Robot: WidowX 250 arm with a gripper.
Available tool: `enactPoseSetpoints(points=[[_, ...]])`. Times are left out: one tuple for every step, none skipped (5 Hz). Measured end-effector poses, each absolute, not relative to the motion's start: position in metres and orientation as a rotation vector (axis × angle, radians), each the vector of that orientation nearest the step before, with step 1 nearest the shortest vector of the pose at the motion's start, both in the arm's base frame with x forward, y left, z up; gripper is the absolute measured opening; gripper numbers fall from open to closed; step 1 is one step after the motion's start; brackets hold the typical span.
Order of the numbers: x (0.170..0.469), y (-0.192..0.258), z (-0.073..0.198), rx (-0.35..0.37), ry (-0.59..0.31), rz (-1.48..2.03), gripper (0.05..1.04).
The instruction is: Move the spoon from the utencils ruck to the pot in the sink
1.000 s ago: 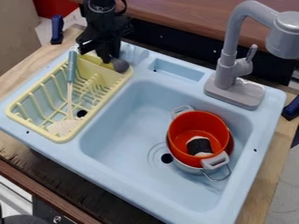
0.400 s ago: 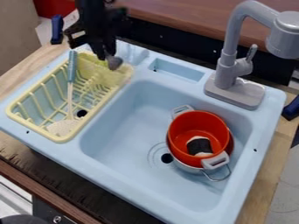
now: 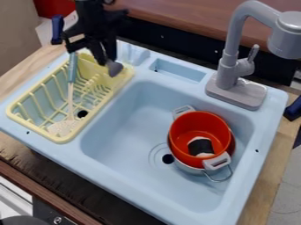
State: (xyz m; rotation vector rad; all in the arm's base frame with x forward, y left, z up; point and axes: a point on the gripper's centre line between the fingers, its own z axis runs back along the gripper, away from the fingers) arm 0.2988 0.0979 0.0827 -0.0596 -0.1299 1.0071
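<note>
Spoon (image 3: 115,68) hangs clamped in the claw (image 3: 106,60) at 11 o'clock, over the yellow rack's (image 3: 60,140) one-o'clock corner.

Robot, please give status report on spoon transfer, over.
End effector at far end of yellow dish rack. Grey spoon right by it, grip unclear. Red pot in sink; black-and-white object inside may crowd spoon.

Diffuse, moderately bright illumination.
Soft shading lies in the sink (image 3: 126,136), below and right of the gripper (image 3: 88,54); pale highlights mark the faucet (image 3: 230,46), farther right.
</note>
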Motion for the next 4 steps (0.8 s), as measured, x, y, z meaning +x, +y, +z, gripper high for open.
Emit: enactPoseSetpoints(points=[[0.292, 0.061, 0.08, -0.125, -0.152, 0.946, 0.142], [0.287, 0.024, 0.071, -0.123, -0.165, 0.869, 0.142], [0.287, -0.007, 0.062, -0.12, -0.204, 0.804, 0.142], [0.289, -0.028, 0.056, -0.126, -0.266, 0.775, 0.142]])
